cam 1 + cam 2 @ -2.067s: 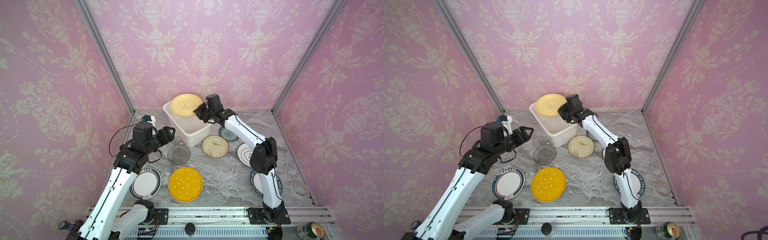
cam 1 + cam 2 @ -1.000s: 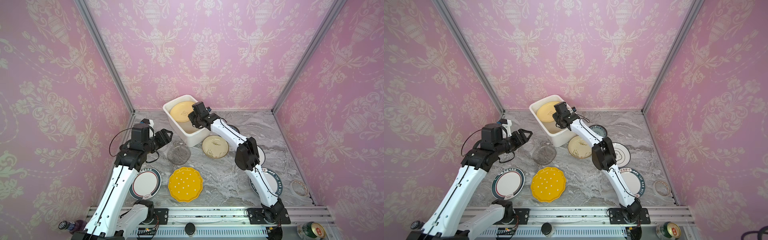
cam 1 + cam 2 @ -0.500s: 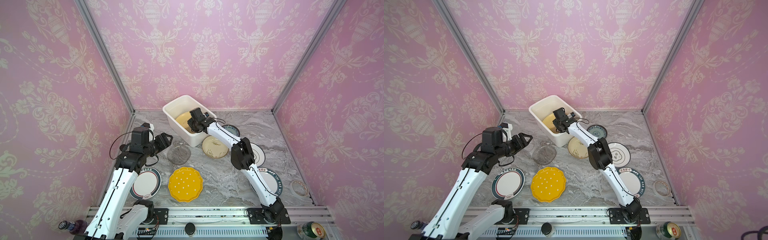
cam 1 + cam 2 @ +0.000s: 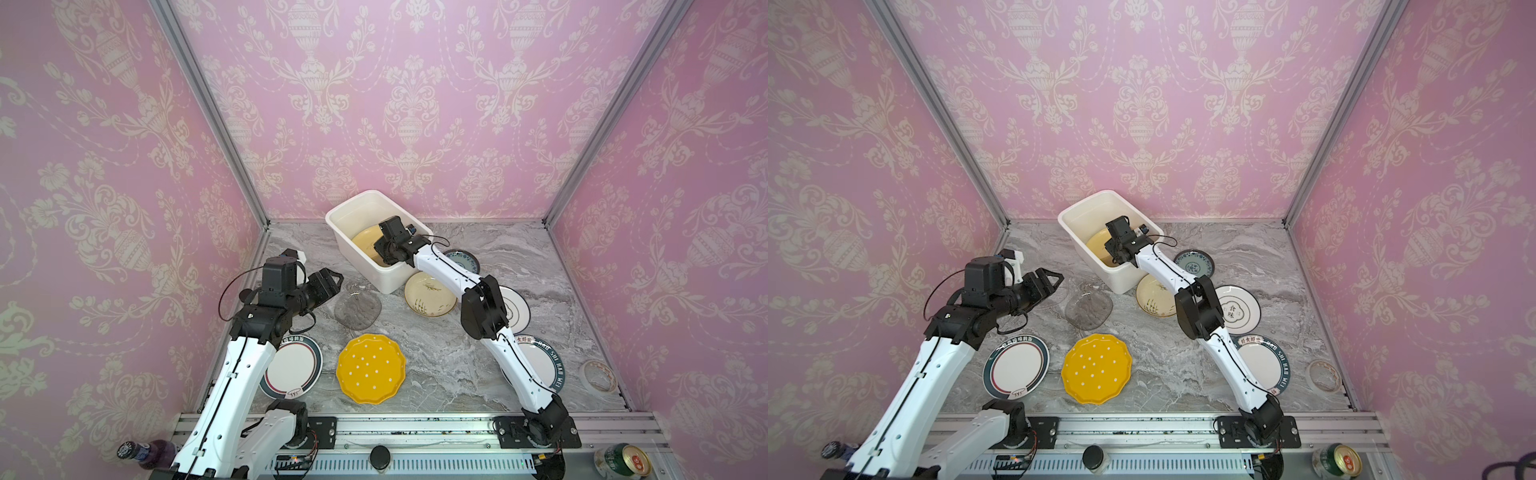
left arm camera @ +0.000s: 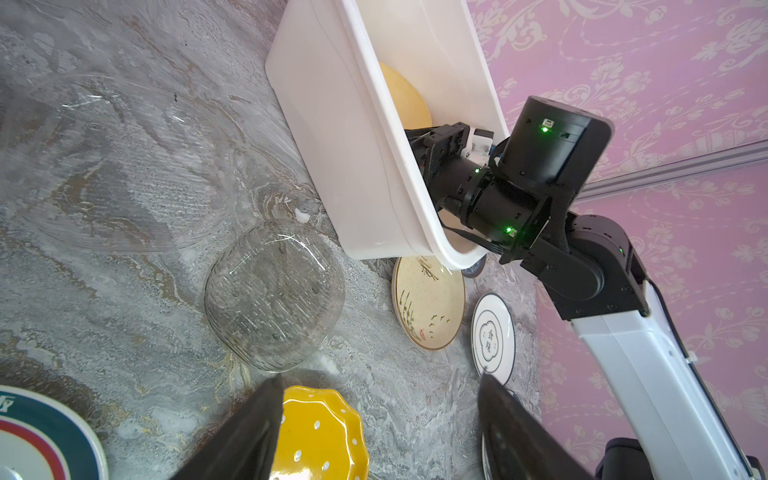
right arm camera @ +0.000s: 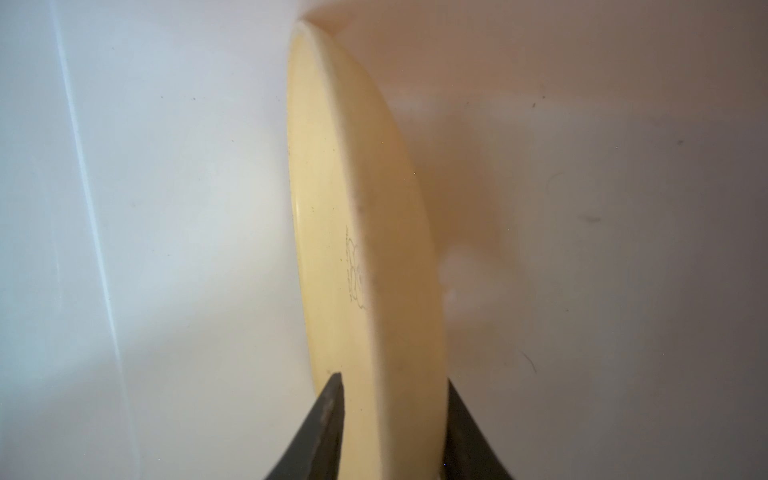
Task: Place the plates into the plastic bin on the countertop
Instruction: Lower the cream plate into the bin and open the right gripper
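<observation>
The counter point(image 4: 457, 374) carries the plastic bin point(image 4: 365, 270), with the pale yellow plate point(image 4: 365, 243) tilted inside it. Inside the bin, the right claw point(image 6: 394, 376) straddles that plate's rim; whether it pinches, I cannot tell. The left claw point(image 4: 330, 279) hovers near the bin, spread apart and empty.

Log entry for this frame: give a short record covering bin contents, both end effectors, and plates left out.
in bin: pale yellow plate, leaning inside plastic bin
right end effector: straddling that plate's rim; grip unclear
left end effector: open, empty, near clear glass plate
on countertop: seven more
</observation>
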You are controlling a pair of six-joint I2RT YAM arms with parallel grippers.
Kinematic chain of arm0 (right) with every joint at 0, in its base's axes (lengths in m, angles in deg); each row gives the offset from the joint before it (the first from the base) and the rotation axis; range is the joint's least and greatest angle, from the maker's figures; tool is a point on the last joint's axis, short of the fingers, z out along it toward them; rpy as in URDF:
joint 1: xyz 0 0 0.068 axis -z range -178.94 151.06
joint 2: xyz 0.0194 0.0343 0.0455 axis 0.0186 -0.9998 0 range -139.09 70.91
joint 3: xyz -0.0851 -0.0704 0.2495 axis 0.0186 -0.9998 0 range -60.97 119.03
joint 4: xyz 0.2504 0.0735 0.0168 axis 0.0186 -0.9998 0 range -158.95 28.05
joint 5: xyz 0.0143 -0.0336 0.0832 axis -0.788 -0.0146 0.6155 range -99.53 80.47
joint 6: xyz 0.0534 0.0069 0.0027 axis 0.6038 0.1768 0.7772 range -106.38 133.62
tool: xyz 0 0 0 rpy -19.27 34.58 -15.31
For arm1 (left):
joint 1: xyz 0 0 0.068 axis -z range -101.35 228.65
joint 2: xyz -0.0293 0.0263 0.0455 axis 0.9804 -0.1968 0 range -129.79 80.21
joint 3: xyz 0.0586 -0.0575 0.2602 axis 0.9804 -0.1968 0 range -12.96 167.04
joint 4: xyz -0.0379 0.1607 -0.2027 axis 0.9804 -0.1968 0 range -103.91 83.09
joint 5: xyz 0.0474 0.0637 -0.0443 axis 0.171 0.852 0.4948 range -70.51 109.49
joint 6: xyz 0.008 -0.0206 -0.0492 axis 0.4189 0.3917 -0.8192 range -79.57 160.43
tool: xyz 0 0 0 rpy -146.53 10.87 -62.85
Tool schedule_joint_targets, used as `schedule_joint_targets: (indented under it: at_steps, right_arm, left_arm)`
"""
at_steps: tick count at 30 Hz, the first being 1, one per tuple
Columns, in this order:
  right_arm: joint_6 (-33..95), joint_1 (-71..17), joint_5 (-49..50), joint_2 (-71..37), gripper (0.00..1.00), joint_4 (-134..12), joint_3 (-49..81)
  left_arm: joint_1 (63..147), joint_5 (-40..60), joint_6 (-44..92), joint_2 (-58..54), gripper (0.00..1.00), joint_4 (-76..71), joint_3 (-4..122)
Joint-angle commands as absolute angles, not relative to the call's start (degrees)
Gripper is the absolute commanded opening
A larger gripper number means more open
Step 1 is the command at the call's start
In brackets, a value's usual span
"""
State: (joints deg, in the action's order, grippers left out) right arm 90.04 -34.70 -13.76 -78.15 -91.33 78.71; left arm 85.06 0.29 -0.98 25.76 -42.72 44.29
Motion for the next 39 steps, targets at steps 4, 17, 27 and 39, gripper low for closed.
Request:
schedule_joint_targets:
  at_steps: [4,17,27,39]
  right_arm:
    - [88.6,-35.0,-13.8,-81.6,0.52,-94.1,81.2]
    - [88.8,-34.7,-16.1,-78.8,1.0,-100.0,85.4]
    - [84.8,-35.2,-20.1,-73.2,1.0,-102.6,86.3]
    - [72.4,-38.0,-22.9,-62.8,1.0,-103.2,86.7]
  left_arm:
    - [83.5,-1.2,0.3,25.9,0.76,-43.6,43.5]
    - [81.2,-3.1,1.8,24.3,0.76,-42.9,44.8]
    - [80.1,-2.6,3.7,24.2,0.76,-45.3,48.0]
    - [79.5,-4.1,2.4,27.4,0.77,-50.7,52.5]
